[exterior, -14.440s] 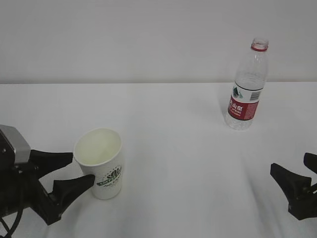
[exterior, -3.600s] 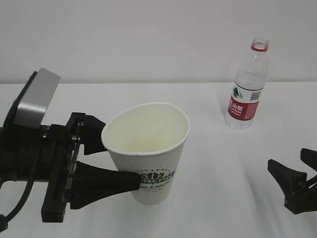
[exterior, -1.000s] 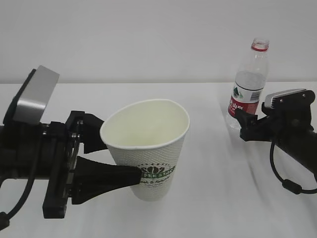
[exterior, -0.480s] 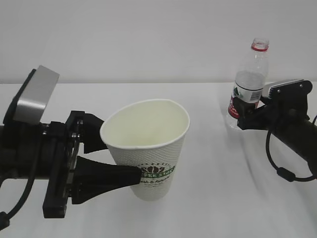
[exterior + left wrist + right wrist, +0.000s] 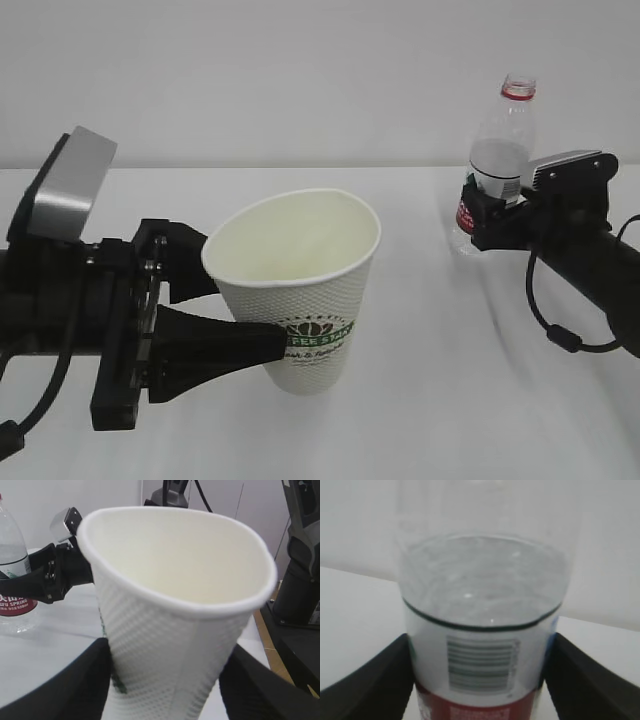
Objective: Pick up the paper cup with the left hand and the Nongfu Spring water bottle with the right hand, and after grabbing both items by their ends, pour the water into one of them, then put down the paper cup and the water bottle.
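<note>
- White tabletop fills the scene, backed by a plain pale wall.
- The left hand reaches in from the left of the exterior view, its black body topped by a grey metallic block.
- Its two long jaws are clenched around the paper cup, one against the near side by the green-and-black logo, the other behind the far side.
- The cup is held upright, mouth up; in the exterior view its base looks clear of the table, though whether it truly hangs free cannot be told. The left wrist view shows its cream inside dry.
- The Nongfu Spring water bottle stands upright at the far right of the table, well apart from the cup, uncapped, with a red neck ring.
- The right hand comes in from the right at label height, a grey plate on its side.
- In the right wrist view its jaws flank the bottle on both sides; whether they press it cannot be told.
- The water reaches just above the label.
</note>
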`<control>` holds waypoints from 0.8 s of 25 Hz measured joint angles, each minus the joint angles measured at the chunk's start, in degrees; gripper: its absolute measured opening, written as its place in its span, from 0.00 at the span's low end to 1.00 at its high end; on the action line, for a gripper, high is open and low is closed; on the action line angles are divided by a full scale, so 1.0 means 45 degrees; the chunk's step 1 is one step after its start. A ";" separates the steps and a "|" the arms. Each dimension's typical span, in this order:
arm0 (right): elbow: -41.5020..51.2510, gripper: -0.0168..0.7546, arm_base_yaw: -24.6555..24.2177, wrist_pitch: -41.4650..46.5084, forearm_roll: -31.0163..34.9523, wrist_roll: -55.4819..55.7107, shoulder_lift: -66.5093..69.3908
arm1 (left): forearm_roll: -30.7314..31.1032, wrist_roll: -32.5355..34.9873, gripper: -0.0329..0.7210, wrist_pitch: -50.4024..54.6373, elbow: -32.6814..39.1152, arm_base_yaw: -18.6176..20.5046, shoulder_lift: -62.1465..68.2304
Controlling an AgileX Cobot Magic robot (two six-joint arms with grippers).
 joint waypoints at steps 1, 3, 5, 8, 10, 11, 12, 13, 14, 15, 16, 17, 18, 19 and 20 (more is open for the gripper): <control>-0.0090 0.78 0.0000 -0.0026 -0.0033 0.0000 0.0168 | 0.0000 0.0000 0.67 0.0000 0.0000 0.0000 0.0000; -0.0243 0.78 0.0000 -0.0026 -0.0031 0.0000 0.0386 | -0.0020 0.0000 0.67 0.0000 0.0000 0.0000 0.0000; -0.0364 0.78 0.0000 -0.0026 -0.0059 0.0000 0.0482 | -0.0020 0.0000 0.67 0.0000 0.0000 0.0000 0.0000; -0.0652 0.79 0.0000 -0.0026 -0.0141 0.0000 0.0655 | -0.0020 0.0000 0.67 0.0000 0.0000 0.0000 0.0000; -0.0885 0.79 0.0000 -0.0026 -0.0297 0.0028 0.0802 | -0.0020 0.0000 0.67 0.0000 0.0000 0.0000 0.0000; -0.0997 0.79 0.0000 -0.0076 -0.0335 0.0028 0.0924 | -0.0029 0.0000 0.67 0.0000 0.0000 0.0000 0.0000; -0.1053 0.79 0.0000 -0.0074 -0.0360 0.0079 0.1061 | -0.0029 0.0000 0.67 0.0000 0.0000 0.0000 0.0000; -0.1129 0.79 0.0000 -0.0074 -0.0377 0.0155 0.1196 | -0.0029 0.0000 0.67 0.0000 0.0000 0.0000 0.0000; -0.1165 0.79 0.0000 -0.0074 -0.0377 0.0251 0.1288 | -0.0029 0.0000 0.67 0.0000 0.0000 0.0000 0.0000; -0.1207 0.79 0.0000 -0.0074 -0.0377 0.0387 0.1386 | -0.0029 0.0000 0.67 0.0000 0.0000 0.0000 0.0000; -0.1213 0.79 0.0000 -0.0074 -0.0377 0.0440 0.1455 | -0.0029 0.0000 0.67 0.0000 0.0000 0.0000 0.0000; -0.1213 0.79 0.0000 -0.0074 -0.0377 0.0471 0.1481 | -0.0029 0.0000 0.66 0.0000 0.0000 0.0000 0.0000; -0.1213 0.80 0.0000 -0.0074 -0.0377 0.0502 0.1499 | -0.0029 0.0000 0.66 0.0000 0.0000 0.0000 0.0000; -0.1222 0.81 0.0000 -0.0074 -0.0377 0.0527 0.1510 | -0.0029 0.0000 0.66 0.0000 0.0000 0.0000 0.0000; -0.1222 0.83 0.0000 -0.0050 -0.0377 0.0583 0.1559 | -0.0029 0.0000 0.66 0.0000 0.0000 0.0000 0.0000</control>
